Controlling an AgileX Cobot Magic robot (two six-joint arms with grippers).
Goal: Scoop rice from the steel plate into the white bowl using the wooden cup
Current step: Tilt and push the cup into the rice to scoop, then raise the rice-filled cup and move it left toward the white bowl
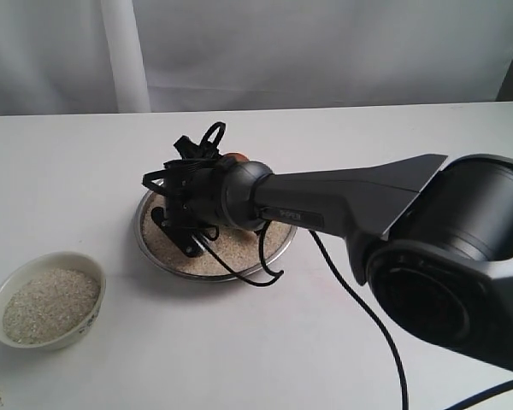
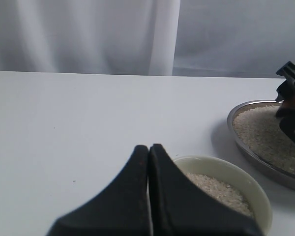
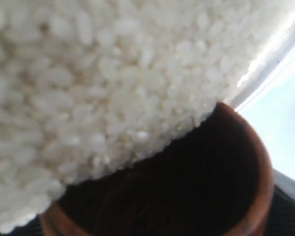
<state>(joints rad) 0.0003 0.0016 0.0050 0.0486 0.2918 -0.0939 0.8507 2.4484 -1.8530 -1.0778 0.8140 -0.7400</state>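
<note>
At mid-worktop (image 1: 368,145), the plate (image 1: 145,248) carries a broad bed of rice (image 1: 197,256). Over it, the right gripper (image 1: 179,231) sits low against the grains. Its fingers hold the cup (image 3: 258,177), which is tipped with its dark mouth pressed into the rice close to the plate's rim. Well apart, toward the left, the bowl (image 1: 77,329) stands part-filled with rice. Just beside the bowl hangs the left gripper (image 2: 148,150), its fingers pressed together and holding nothing.
</note>
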